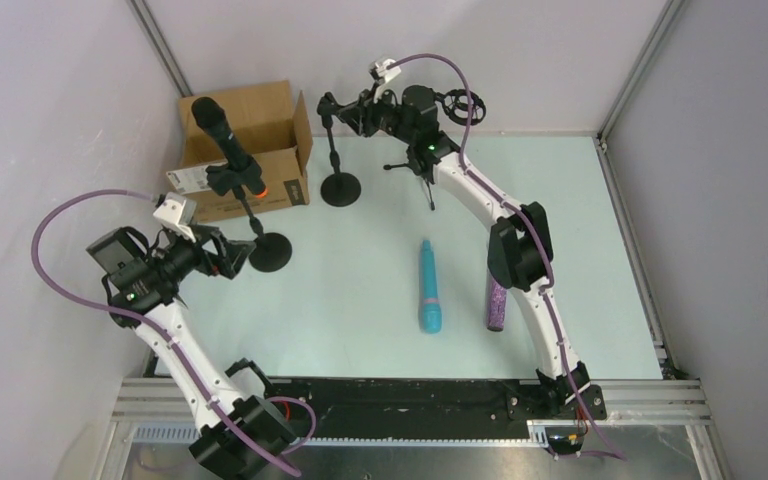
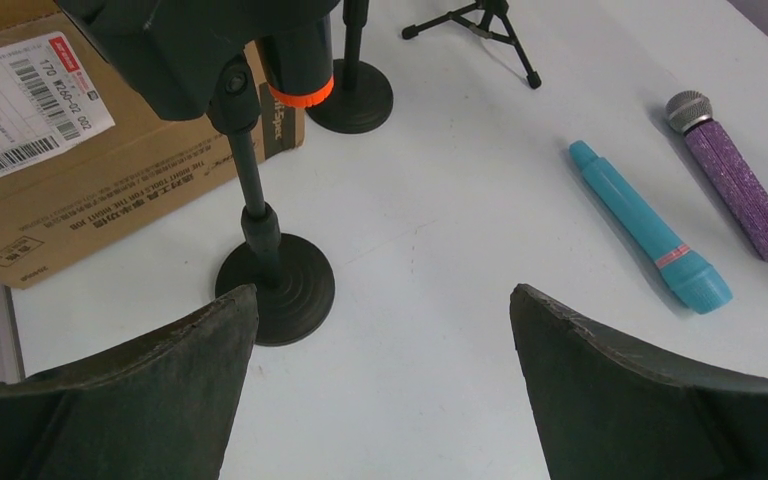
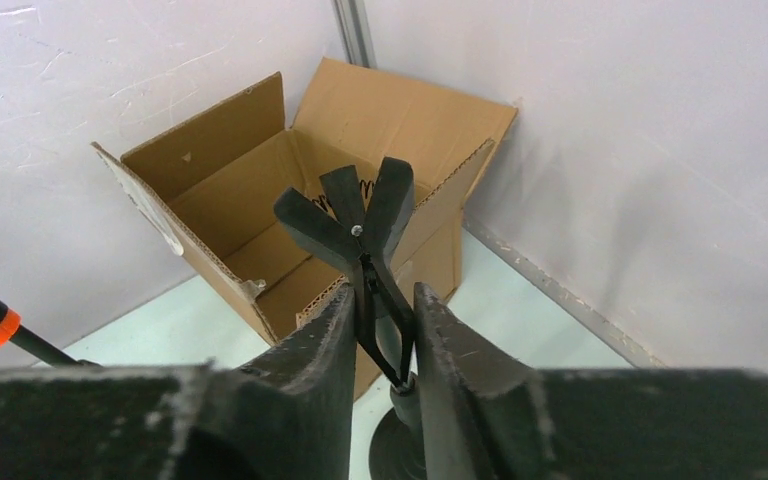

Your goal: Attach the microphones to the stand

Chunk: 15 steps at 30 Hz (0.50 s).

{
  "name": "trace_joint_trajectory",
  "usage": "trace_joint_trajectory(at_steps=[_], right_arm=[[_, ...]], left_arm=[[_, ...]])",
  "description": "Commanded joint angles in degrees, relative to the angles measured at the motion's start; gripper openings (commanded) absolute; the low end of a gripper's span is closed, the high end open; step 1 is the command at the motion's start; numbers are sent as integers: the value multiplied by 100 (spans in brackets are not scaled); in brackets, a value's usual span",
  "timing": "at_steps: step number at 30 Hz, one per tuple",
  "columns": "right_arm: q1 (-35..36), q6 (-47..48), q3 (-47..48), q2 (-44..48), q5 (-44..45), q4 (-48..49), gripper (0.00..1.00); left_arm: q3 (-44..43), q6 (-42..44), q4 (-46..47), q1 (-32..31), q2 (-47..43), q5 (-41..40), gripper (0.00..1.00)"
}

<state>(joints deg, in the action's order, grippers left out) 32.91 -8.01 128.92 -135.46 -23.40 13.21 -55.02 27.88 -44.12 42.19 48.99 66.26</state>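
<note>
The all-black microphone (image 1: 222,135) with the orange-red end (image 2: 300,90) sits clipped in the left round-base stand (image 1: 270,252). The turquoise microphone (image 1: 428,287) and the glittery purple microphone (image 1: 497,303) lie on the table; both also show in the left wrist view, the turquoise one (image 2: 650,228) beside the purple one (image 2: 740,180). My left gripper (image 1: 235,255) is open and empty, raised beside that stand. My right gripper (image 1: 360,110) is shut on the spring clip (image 3: 360,215) of the second round-base stand (image 1: 341,188), squeezing its lower handles.
An open cardboard box (image 1: 250,120) stands in the back left corner behind the left stand. A small black tripod stand (image 1: 415,170) stands to the right of the second stand, under my right arm. White walls close in the table at the back and the sides.
</note>
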Motion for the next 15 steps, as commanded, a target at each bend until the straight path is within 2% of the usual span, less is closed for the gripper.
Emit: trace_joint_trajectory(at_steps=[1, 3, 7, 10, 15], right_arm=[[17, -12, 172, 39, -10, 266, 21], [34, -34, 158, 87, 4, 265, 11], [111, -54, -260, 490, 117, 346, 2], [239, 57, -836, 1094, 235, 471, 0], [424, -72, -2420, 2225, 436, 989, 0]], left_arm=[[-291, -108, -4, 66, -67, 116, 100], [-318, -129, -7, 65, -82, 120, 100], [-496, -355, -4, 66, -68, 380, 100], [-790, -592, -4, 68, 46, 984, 100], [-933, -529, -1, 59, -51, 1247, 100]])
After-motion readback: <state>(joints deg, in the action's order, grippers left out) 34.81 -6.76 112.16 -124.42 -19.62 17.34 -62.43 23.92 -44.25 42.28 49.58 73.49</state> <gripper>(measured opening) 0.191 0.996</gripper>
